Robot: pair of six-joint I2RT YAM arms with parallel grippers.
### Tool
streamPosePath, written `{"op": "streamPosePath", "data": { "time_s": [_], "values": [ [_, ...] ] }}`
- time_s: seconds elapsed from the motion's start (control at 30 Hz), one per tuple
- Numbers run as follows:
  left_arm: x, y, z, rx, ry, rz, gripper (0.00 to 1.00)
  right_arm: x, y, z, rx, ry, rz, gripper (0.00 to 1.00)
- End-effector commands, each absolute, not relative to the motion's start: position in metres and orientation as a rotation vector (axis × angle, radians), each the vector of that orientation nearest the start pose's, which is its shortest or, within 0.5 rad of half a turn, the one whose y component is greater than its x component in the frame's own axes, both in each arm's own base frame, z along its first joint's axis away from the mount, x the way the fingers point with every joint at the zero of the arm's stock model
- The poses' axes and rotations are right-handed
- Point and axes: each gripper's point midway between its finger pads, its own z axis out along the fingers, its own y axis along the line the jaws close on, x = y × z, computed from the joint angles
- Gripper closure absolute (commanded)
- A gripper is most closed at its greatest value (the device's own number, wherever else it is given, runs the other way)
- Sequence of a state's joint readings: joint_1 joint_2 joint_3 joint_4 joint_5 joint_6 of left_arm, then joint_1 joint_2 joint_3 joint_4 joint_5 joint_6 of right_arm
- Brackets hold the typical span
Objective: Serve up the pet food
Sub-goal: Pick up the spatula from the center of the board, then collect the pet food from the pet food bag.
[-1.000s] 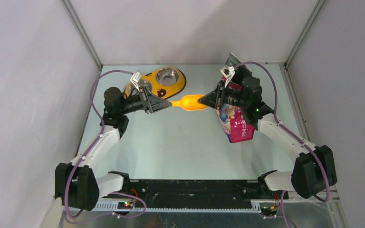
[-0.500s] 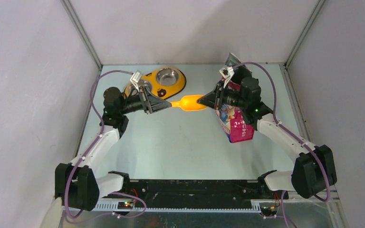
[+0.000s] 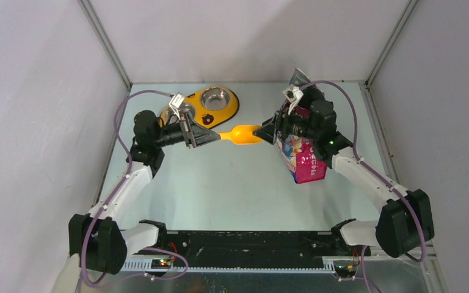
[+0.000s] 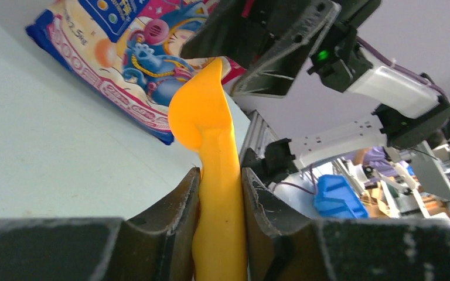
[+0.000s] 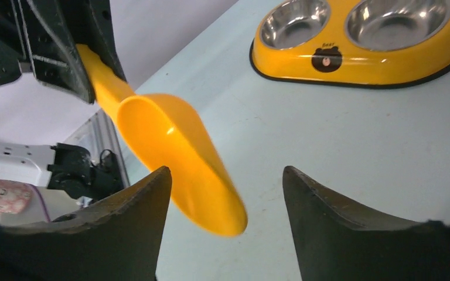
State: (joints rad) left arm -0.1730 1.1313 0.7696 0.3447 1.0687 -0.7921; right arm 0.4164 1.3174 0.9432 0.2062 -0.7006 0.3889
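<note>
Between the fingers of the left gripper (image 4: 220, 187) the orange scoop (image 4: 202, 111) is clamped by its handle; the right gripper (image 5: 225, 175) stands apart around its tip, gripping nothing. The pet food pouch (image 3: 306, 163) lies beneath the right arm; a right finger could clip the scoop and twist it loose.

1. A robotics lab is indicated: the pale table (image 3: 238, 183) is enclosed by plain grey panels (image 3: 250, 36) held in aluminium rails (image 3: 105, 44)
2. Beyond the enclosure, in the left wrist view, a blue bin (image 4: 335, 198) and cluttered workbenches (image 4: 442, 172) are seen
</note>
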Motion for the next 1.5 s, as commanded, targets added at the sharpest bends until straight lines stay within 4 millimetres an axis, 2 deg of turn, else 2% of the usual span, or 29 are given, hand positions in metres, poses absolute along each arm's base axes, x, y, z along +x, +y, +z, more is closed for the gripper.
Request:
{"op": "streamPosePath", "data": {
  "time_s": [0.0,0.1,0.23,0.27,0.3,0.33,0.4,0.47,0.5,0.53,0.57,0.6,0.63,0.67,0.8,0.9,1.23,1.47],
  "values": [
    [0.269,-0.202,0.314,0.454,1.715,-1.399,1.0,0.3,0.259,0.306,-0.673,1.634,1.078,0.26],
    [0.279,-0.189,0.322,0.448,1.712,-1.339,1.0,0.284,0.25,0.337,-0.752,1.538,1.047,0.22],
    [0.286,-0.172,0.332,0.545,1.694,-1.182,1.0,0.263,0.235,0.383,-0.828,1.436,0.99,0.19],
    [0.285,-0.168,0.335,0.544,1.718,-1.157,1.0,0.257,0.23,0.387,-0.836,1.444,0.986,0.19],
    [0.285,-0.163,0.329,0.559,1.743,-1.109,1.0,0.253,0.225,0.398,-0.85,1.43,0.961,0.19],
    [0.288,-0.158,0.335,0.563,1.737,-1.046,1.0,0.249,0.221,0.406,-0.851,1.419,0.941,0.19],
    [0.291,-0.149,0.332,0.569,1.755,-0.952,1.0,0.249,0.208,0.426,-0.828,1.418,0.854,0.19],
    [0.29,-0.145,0.33,0.568,1.763,-0.908,1.0,0.268,0.184,0.438,-0.734,1.46,0.661,0.19],
    [0.287,-0.144,0.33,0.577,1.758,-0.896,1.0,0.27,0.175,0.445,-0.698,1.485,0.608,0.19],
    [0.287,-0.144,0.327,0.572,1.764,-0.892,1.0,0.289,0.157,0.443,-0.62,1.533,0.487,0.2],
    [0.284,-0.144,0.326,0.571,1.762,-0.893,1.0,0.293,0.146,0.445,-0.578,1.572,0.426,0.2],
    [0.284,-0.143,0.324,0.566,1.763,-0.891,1.0,0.311,0.128,0.438,-0.505,1.627,0.311,0.2],
    [0.282,-0.143,0.326,0.559,1.749,-0.885,1.0,0.316,0.118,0.434,-0.479,1.665,0.26,0.2],
    [0.282,-0.142,0.32,0.54,1.758,-0.886,1.0,0.328,0.107,0.423,-0.448,1.71,0.183,0.2],
    [0.278,-0.141,0.315,0.508,1.717,-0.875,1.0,0.351,0.088,0.38,-0.424,1.843,0.077,0.2],
    [0.276,-0.14,0.311,0.509,1.711,-0.858,1.0,0.363,0.081,0.354,-0.407,1.899,0.058,0.21],
    [0.277,-0.143,0.3,0.51,1.729,-0.903,1.0,0.388,0.075,0.314,-0.39,2.047,0.059,0.3],
    [0.278,-0.143,0.297,0.508,1.73,-0.901,1.0,0.389,0.075,0.309,-0.382,2.128,0.065,0.42]
  ]
}}
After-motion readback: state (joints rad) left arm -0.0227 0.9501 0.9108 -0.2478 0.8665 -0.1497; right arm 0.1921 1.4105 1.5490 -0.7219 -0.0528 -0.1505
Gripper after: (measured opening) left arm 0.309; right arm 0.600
